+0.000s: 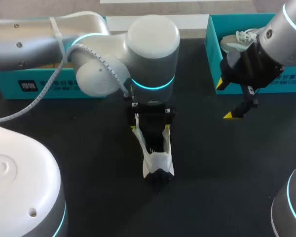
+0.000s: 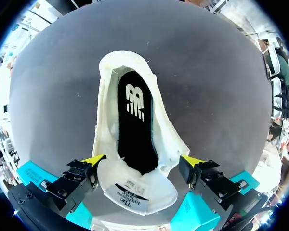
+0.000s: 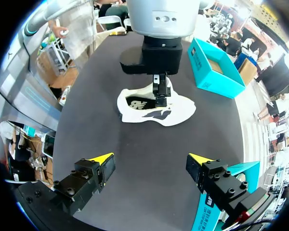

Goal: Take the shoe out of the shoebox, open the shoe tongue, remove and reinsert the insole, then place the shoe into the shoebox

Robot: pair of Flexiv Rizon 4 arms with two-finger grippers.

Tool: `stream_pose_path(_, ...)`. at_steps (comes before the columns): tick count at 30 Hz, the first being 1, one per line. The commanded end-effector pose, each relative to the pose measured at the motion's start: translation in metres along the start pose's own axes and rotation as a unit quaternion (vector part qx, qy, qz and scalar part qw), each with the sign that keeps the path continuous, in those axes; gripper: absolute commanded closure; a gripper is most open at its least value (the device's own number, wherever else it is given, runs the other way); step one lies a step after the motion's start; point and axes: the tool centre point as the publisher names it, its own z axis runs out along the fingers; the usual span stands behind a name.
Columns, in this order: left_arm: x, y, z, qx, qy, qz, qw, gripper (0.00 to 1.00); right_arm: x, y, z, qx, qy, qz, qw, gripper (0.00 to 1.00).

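Left wrist view: the shoe (image 2: 108, 130) lies on the bench (image 2: 221, 96) between the spread, open fingers of the left pincer (image 2: 143, 161), its tongue folded back. Both wrist views show the black insole (image 2: 136, 130); in the head view only part of it shows. I judge the insole light and floppy, best pinched at its far heel edge. The right pincer (image 3: 151, 157) hangs open, well apart.

insole (image 2: 135, 139): white logo (image 2: 134, 98) | tongue (image 2: 156, 191): printed label (image 2: 130, 201) | shoebox (image 1: 288, 84) side: print
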Motion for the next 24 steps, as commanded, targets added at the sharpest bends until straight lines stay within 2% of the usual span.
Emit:
stream_pose_path(1, 0.007, 0.012, -0.007, 0.000, 0.002, -0.001, 1.000, 0.00, 0.000, 0.000, 0.002, 0.001, 0.000, 0.000, 1.000, 0.00)
stream_pose_path(8, 0.011, 0.033, -0.024, -0.005, 0.004, 0.017, 1.000, 0.00, 0.000, 0.000, 0.002, 0.001, 0.000, 0.000, 1.000, 0.00)
stream_pose_path(15, 0.006, 0.051, -0.026, -0.011, 0.004, 0.024, 1.000, 0.02, 0.000, 0.000, 0.002, 0.001, 0.000, 0.000, 1.000, 0.00)
stream_pose_path(16, 0.005, 0.052, -0.026, -0.012, 0.002, 0.024, 1.000, 0.18, 0.000, 0.000, 0.002, 0.001, 0.000, 0.000, 1.000, 0.00)
stream_pose_path(17, 0.004, 0.052, -0.027, -0.010, -0.002, 0.026, 1.000, 0.52, 0.000, 0.000, 0.002, 0.001, 0.000, 0.000, 1.000, 0.00)
stream_pose_path(18, 0.003, 0.052, -0.027, -0.009, -0.005, 0.026, 1.000, 0.59, 0.000, 0.000, 0.002, 0.001, 0.000, 0.000, 1.000, 0.00)
stream_pose_path(20, 0.001, 0.052, -0.028, -0.007, -0.009, 0.028, 1.000, 0.62, 0.000, 0.000, 0.002, 0.001, 0.000, 0.000, 1.000, 0.00)
stream_pose_path(21, 0.000, 0.052, -0.027, -0.006, -0.010, 0.029, 1.000, 0.67, 0.000, 0.000, 0.002, 0.001, 0.000, 0.000, 1.000, 0.00)
stream_pose_path(24, -0.003, 0.049, -0.025, -0.001, -0.011, 0.035, 0.999, 0.68, 0.000, 0.000, 0.002, 0.001, 0.000, 0.000, 1.000, 0.00)
